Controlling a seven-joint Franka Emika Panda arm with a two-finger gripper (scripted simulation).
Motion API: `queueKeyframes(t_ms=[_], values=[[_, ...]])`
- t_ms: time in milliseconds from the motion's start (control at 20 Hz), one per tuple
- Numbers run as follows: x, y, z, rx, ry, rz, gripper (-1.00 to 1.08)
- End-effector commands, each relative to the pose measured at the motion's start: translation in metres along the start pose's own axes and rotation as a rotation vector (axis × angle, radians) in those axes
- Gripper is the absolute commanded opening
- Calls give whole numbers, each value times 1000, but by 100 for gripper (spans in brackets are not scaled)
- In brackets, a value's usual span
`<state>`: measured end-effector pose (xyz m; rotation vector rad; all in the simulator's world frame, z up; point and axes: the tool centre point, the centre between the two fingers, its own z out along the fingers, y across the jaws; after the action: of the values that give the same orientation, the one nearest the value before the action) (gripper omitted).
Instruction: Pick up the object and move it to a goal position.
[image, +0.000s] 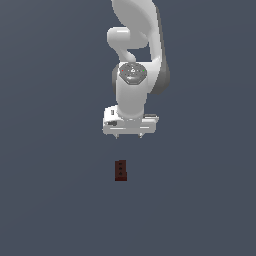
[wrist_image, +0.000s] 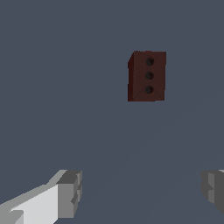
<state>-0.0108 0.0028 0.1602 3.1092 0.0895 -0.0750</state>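
The object (image: 120, 170) is a small dark reddish-brown block, taller than wide, standing on the grey floor. It also shows in the wrist view (wrist_image: 147, 76), with three dark dots on its face. My gripper (image: 129, 135) hangs open and empty on the white arm, well apart from the block, which lies below it in the exterior view. In the wrist view my gripper (wrist_image: 142, 192) has its two grey fingertips (wrist_image: 70, 192) spread far apart, with nothing between them. The block is much narrower than the gap.
The white arm (image: 135, 45) rises from the gripper toward the top of the exterior view. A plain dark grey-blue surface (image: 50, 200) lies all around.
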Motion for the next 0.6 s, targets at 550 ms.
queueKeyframes(t_ms=[550], values=[[8, -30, -18, -5, 25, -37, 100]])
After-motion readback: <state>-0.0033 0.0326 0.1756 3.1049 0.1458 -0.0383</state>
